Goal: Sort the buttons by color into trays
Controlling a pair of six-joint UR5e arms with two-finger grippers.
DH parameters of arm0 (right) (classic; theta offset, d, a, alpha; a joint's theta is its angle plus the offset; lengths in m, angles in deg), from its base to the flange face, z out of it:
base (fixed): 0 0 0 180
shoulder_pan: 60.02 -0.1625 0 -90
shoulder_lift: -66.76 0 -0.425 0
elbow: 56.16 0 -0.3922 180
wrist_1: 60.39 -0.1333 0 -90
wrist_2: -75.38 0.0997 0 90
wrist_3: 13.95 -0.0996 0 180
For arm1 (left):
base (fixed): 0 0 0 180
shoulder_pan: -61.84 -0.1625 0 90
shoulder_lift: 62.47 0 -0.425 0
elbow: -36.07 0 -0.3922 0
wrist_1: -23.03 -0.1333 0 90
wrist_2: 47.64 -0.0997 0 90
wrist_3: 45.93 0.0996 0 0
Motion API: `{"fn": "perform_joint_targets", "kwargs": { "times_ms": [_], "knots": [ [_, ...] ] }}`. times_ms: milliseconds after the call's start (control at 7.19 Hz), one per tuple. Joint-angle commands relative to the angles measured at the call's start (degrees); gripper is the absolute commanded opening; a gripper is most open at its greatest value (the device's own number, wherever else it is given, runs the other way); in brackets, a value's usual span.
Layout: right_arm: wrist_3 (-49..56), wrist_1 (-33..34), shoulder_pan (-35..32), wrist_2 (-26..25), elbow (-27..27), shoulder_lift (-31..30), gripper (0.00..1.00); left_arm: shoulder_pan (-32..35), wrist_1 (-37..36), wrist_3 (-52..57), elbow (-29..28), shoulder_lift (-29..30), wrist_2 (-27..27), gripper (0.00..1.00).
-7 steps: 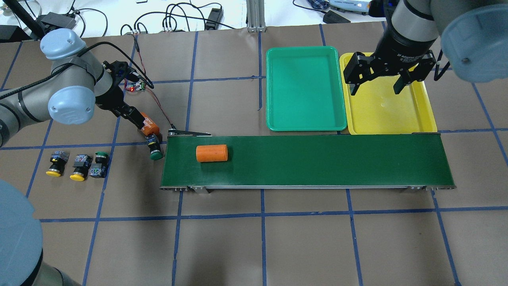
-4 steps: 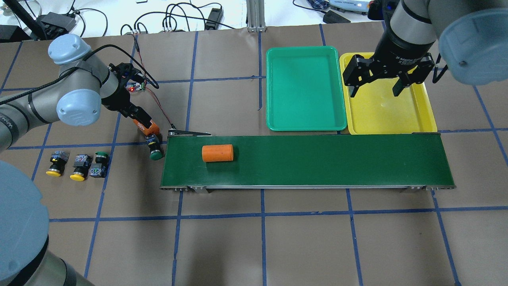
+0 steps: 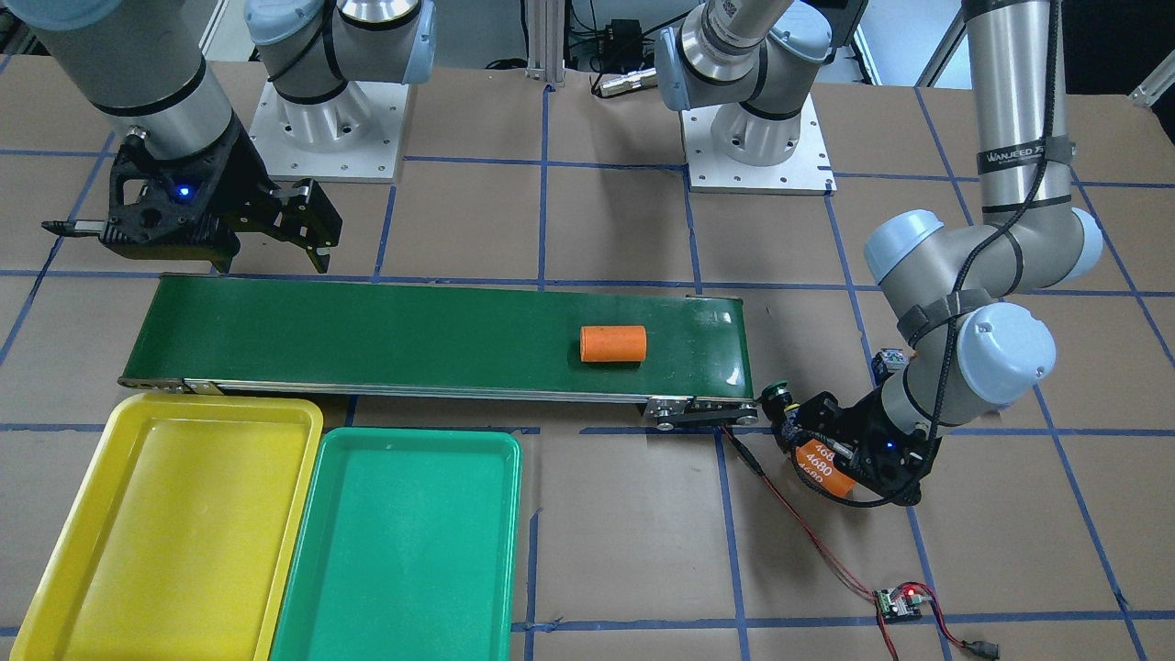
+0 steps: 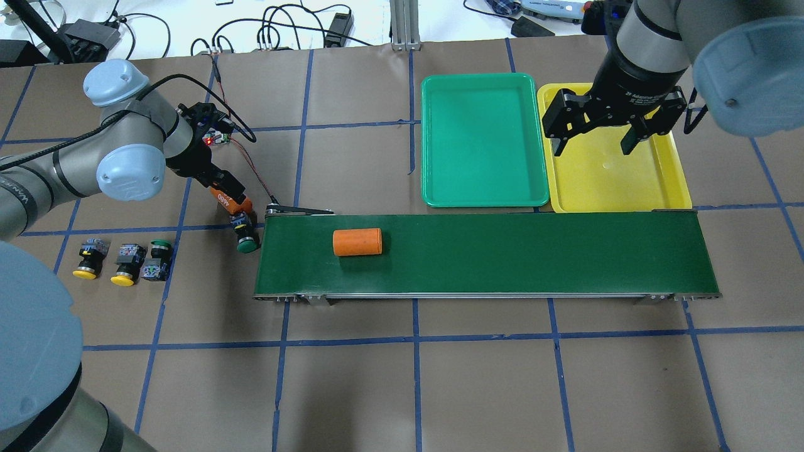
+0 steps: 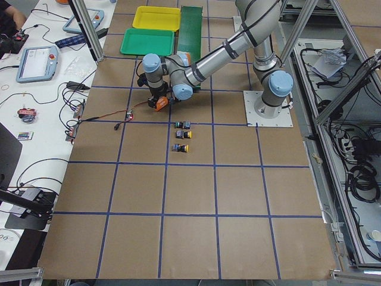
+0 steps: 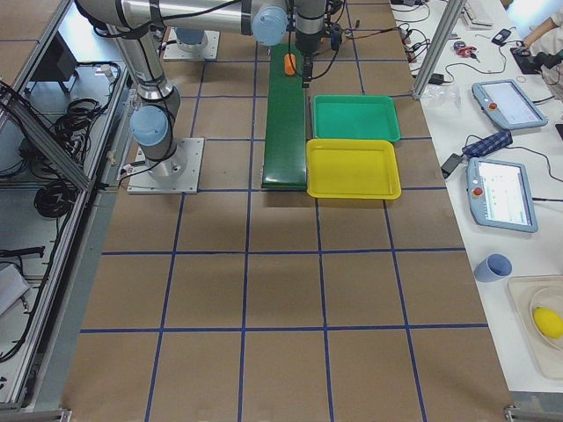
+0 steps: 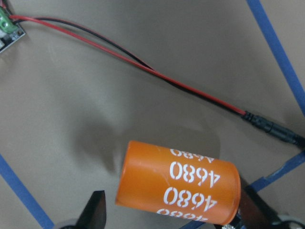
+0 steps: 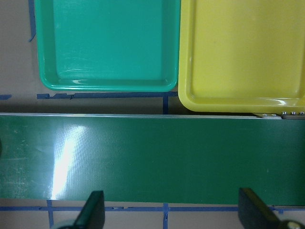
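Overhead exterior, green button [image 4: 246, 235] cap toward robot, left claw [image 7: 174, 211] open near orange cylinder [image 7: 178, 181], right claw [image 4: 593, 144] released

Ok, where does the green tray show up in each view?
Front-facing: green tray at bottom, left of centre.
Overhead: green tray upper, right of centre.
Exterior left: green tray top left.
Exterior right: green tray top, right of centre.
Left wrist: not in it.
Right wrist: green tray top left.
Landmark: yellow tray beside it.
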Motion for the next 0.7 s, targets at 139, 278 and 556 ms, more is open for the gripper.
{"fn": "perform_joint_targets", "kwargs": {
  "times_ms": [139, 278, 556],
  "knots": [
    [-0.1, 0.1, 0.0, 0.0, 0.4, 0.0, 1.0, 0.0, 0.0, 0.1, 0.4, 0.8, 0.5, 1.0],
    [-0.2, 0.1, 0.0, 0.0, 0.4, 0.0, 1.0, 0.0, -0.1, 0.1, 0.4, 1.3, 0.5, 1.0],
    [-0.2, 0.1, 0.0, 0.0, 0.4, 0.0, 1.0, 0.0, -0.1, 0.0, 0.0, 2.0, 0.5, 0.79]
  ]
}}
